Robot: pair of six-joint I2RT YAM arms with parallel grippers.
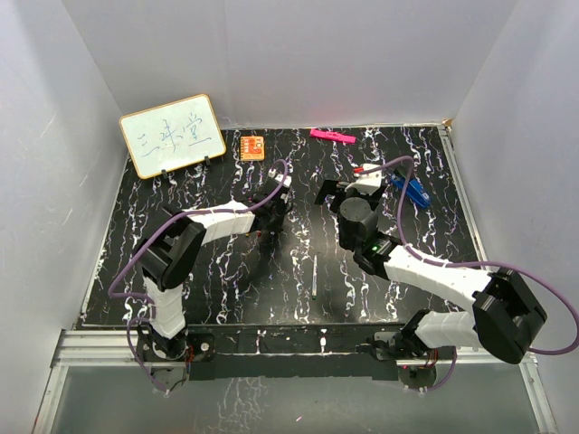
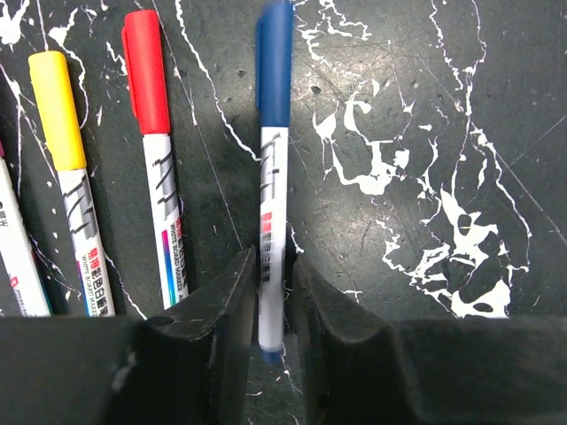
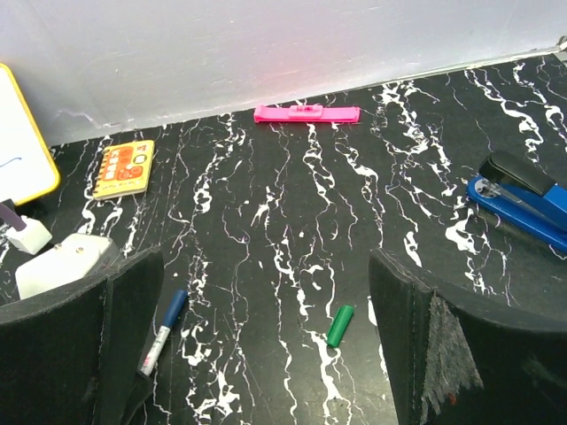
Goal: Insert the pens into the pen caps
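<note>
In the left wrist view my left gripper (image 2: 275,266) has its jaws slightly open and opening round the white barrel of a blue-capped pen (image 2: 273,168) that lies on the black marbled table. A red-capped pen (image 2: 155,150) and a yellow-capped pen (image 2: 69,168) lie to its left, with another white pen (image 2: 16,257) at the frame edge. My right gripper (image 3: 266,354) is wide open and empty above a loose green cap (image 3: 340,326). The blue-capped pen also shows there (image 3: 164,326). A thin uncapped pen (image 1: 313,278) lies alone in the middle. The grippers also show from above, left (image 1: 271,210) and right (image 1: 348,188).
A flat pink band (image 1: 331,136) lies at the back wall. A blue stapler (image 1: 412,190) sits right of the right gripper. An orange booklet (image 1: 252,146) and a small whiteboard (image 1: 172,134) stand at the back left. White walls enclose the table.
</note>
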